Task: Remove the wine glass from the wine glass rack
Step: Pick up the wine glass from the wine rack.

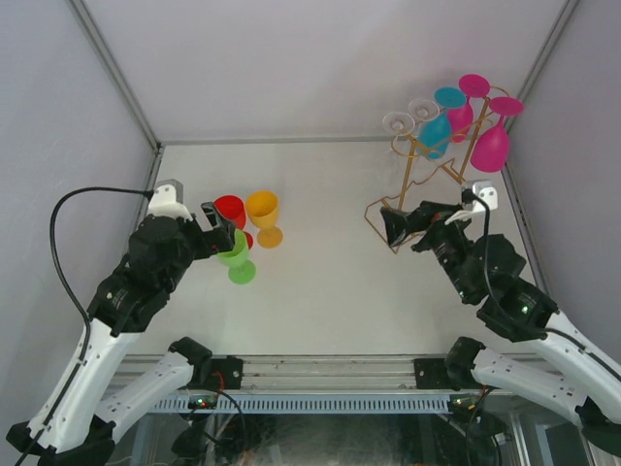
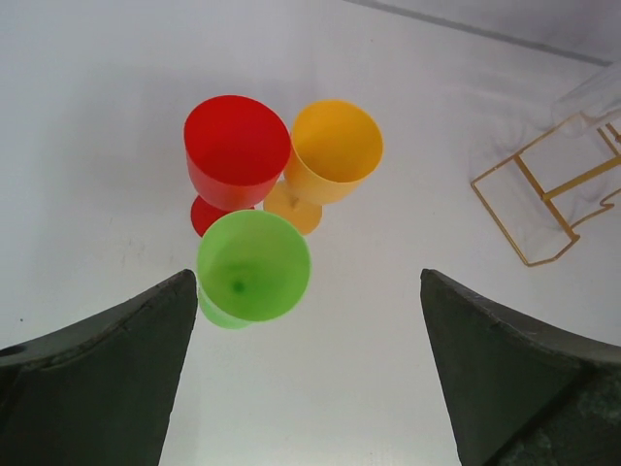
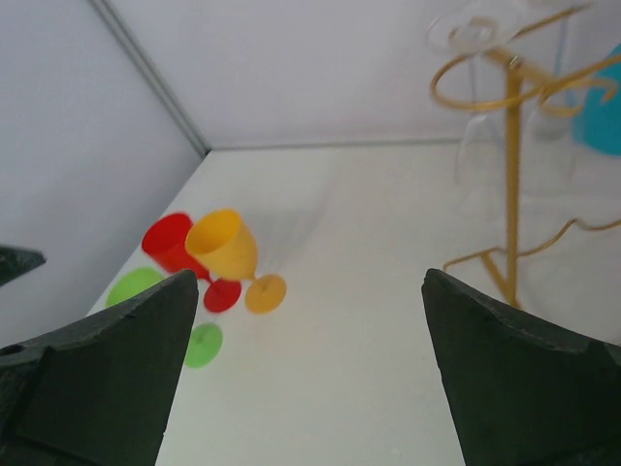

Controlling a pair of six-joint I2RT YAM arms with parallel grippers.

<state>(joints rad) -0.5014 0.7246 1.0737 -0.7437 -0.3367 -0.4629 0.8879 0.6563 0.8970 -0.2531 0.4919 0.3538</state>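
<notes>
The wine glass rack [image 3: 511, 184] stands at the far right of the table [image 1: 330, 282], and five glasses hang upside down from its curled arms: two clear glasses [image 1: 398, 123], a teal glass [image 1: 437, 134] and two magenta glasses [image 1: 491, 148]. None of them is held.

The right gripper [image 3: 310, 277] sits well above the table, near the front of the rack's base, with its fingers spread wide and nothing between them. Judging by this, the step in hand is the approach to a hanging glass. The next move calls for the arm to reach toward one bowl or stem, close on it, then slide the foot out along the loop instead of pulling straight down.

On the left side, the left gripper [image 2: 306, 282] hovers over a green glass [image 2: 253, 265], fingers apart and gripping nothing. The glass stands free on the table, close beside a red glass [image 2: 237, 148] and an orange glass [image 2: 337, 148].

Some things are hard to read. The clear glasses nearly vanish against the pale wall, and in the right wrist view the teal one is cut off at the edge. How each foot sits in its loop is too small to tell from overhead — and which glass is the target cannot be told.
</notes>
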